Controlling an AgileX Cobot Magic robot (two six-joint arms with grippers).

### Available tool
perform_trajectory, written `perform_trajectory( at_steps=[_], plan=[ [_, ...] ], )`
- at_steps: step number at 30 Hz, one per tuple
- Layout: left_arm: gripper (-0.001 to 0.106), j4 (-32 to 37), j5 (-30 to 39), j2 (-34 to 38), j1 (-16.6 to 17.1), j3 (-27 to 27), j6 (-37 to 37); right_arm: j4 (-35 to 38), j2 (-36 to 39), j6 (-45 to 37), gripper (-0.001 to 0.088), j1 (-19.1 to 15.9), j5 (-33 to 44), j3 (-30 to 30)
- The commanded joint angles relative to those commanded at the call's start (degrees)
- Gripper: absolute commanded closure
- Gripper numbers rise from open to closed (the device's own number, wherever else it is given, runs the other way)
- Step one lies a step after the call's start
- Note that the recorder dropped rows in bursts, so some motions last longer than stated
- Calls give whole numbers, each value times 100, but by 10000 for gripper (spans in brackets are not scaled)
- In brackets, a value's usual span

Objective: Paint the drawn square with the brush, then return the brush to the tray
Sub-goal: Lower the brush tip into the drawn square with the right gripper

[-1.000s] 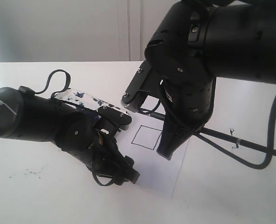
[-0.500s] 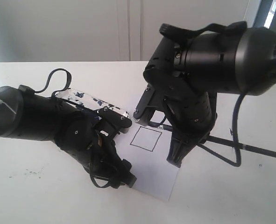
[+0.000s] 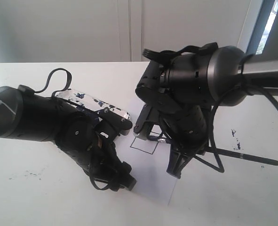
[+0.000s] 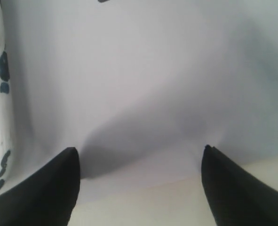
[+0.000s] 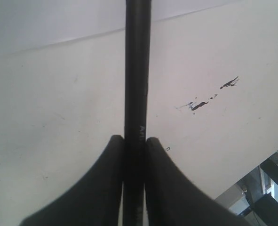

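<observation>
Holding the long thin black paintbrush point(image 5: 138, 70) clamped in your right jaws, left jaws wide over the white paper sheet point(image 3: 153, 183), you look set to begin painting: bring the tip down inside the small black-outlined square point(image 3: 143, 146), at four o'clock from the paint-splattered white tray point(image 3: 111, 109).

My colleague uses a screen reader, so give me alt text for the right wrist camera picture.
The right gripper is shut on the brush, whose black handle runs straight away from the camera over the white table to the edge of a white paper sheet. A few dark paint flecks mark the table beside it.
</observation>
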Motion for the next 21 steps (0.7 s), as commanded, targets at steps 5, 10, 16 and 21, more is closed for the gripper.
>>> perform_trajectory(
  at_steps=[5, 10, 16, 21],
  plan=[
    [304, 0, 177, 4, 0, 0, 0, 85, 0, 0, 868, 12, 0, 0],
    [304, 0, 239, 216, 0, 0, 0, 299, 0, 0, 868, 12, 0, 0],
    [304, 26, 263, 435, 0, 0, 0, 373, 0, -121, 868, 102, 0, -10],
    [304, 26, 273, 436, 0, 0, 0, 373, 0, -197, 868, 327, 0, -10]
  ],
)
